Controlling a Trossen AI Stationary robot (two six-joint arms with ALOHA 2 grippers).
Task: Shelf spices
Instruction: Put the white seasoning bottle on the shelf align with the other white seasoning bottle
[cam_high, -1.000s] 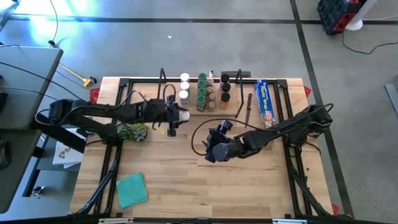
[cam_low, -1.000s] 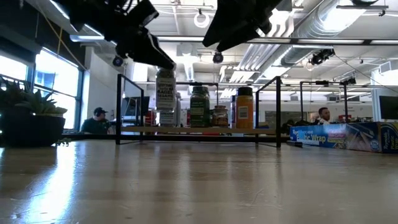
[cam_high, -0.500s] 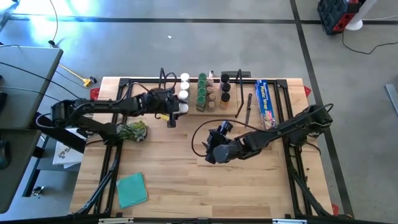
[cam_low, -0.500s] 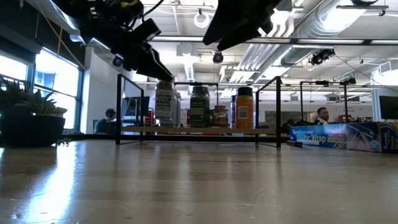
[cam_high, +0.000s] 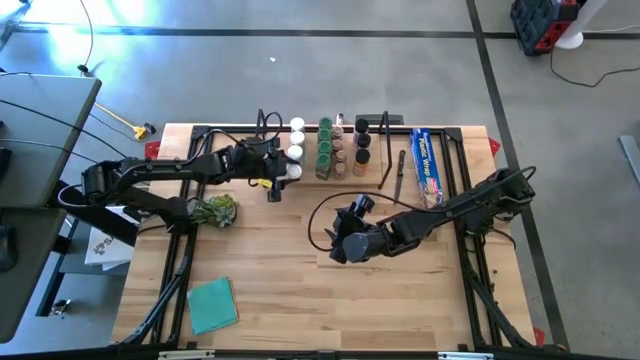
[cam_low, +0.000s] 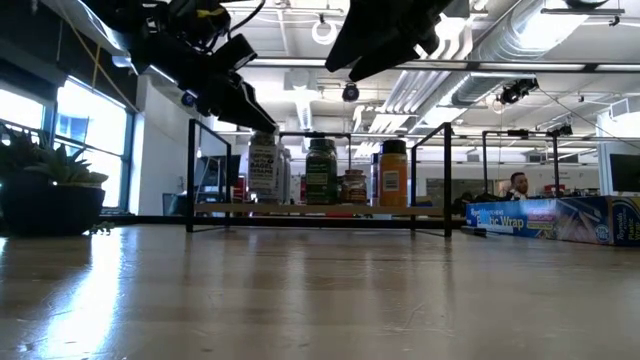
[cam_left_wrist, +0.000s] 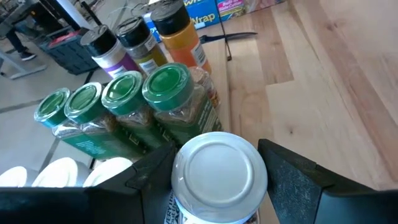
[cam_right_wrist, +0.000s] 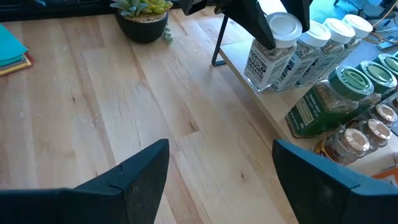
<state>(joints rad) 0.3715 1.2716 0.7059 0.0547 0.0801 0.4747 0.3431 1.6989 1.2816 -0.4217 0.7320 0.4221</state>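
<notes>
Big light wooden table (cam_high: 300, 290) has loads of bare board at the near side, just a flat teal square (cam_high: 212, 304) down in the corner. Low wooden shelf with black end frames (cam_low: 300, 209) sits along the far edge. The long blue box (cam_low: 545, 217) beside it reads "Wrap". Left claw (cam_left_wrist: 214, 177) is clamped on a clear white-lidded spice jar (cam_left_wrist: 219, 175) at the shelf's near edge, next to 4 green-lidded jars (cam_left_wrist: 168, 93). Right claw (cam_right_wrist: 217, 171) hangs spread wide over mid-table, holding nothing.
</notes>
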